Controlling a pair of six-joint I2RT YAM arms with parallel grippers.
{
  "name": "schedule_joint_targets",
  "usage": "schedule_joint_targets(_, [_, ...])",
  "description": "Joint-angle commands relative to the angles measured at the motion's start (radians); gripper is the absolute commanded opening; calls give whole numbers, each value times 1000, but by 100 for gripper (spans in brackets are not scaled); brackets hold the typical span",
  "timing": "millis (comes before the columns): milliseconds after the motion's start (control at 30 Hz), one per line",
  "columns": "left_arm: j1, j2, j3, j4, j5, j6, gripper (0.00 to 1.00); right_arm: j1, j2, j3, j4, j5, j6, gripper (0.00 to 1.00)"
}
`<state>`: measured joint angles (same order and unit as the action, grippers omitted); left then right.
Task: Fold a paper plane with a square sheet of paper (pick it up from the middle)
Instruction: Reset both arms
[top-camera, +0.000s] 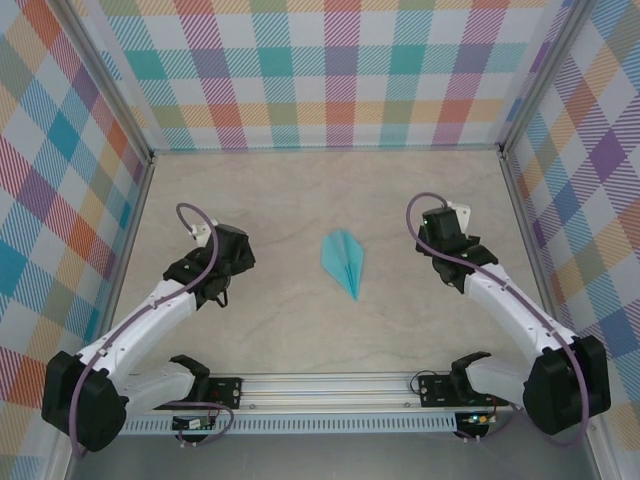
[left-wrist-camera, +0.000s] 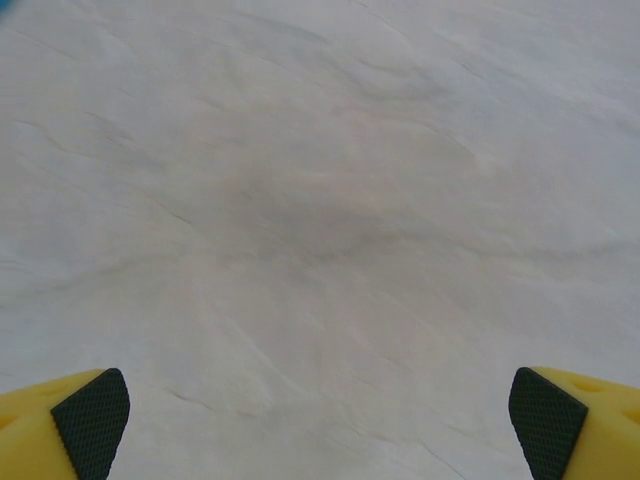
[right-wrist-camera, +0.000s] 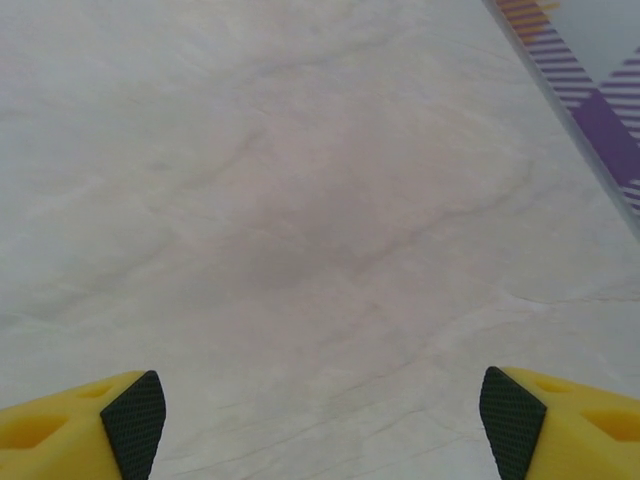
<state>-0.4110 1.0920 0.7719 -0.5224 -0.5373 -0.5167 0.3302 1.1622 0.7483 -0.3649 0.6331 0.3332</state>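
The paper plane lies flat in the middle of the table, a narrow teal dart with a centre crease, its point aimed toward the near right. My left gripper hangs over bare table well to the plane's left. In the left wrist view its yellow fingers stand wide apart with nothing between them, so it is open. My right gripper sits to the plane's right, apart from it. Its fingers are also spread wide over bare table, open and empty.
The marbled table is walled by checked panels on the left, back and right. The right wall's lower edge shows close to my right gripper. A metal rail with the arm bases runs along the near edge.
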Motion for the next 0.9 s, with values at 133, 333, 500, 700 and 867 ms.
schedule_joint_targets(133, [127,64,-98,298,-131,266,100,-134,142,-114,382,-99,-217,85])
schedule_joint_targets(333, [206,106,-222,571,-23,375,100,-162,190,-200,665,-233,-300,85])
schedule_joint_targets(500, [231,192,-318,884,66,395,100,-205,256,-224,815,-349,-337,85])
schedule_joint_targets(700, [240,267,-329,1043,109,474,100,-272,315,-285,1046,-522,-337,84])
schedule_joint_targets(867, [306,331,-348,1211,253,504,100,-293,347,-384,1240,-608,-343,84])
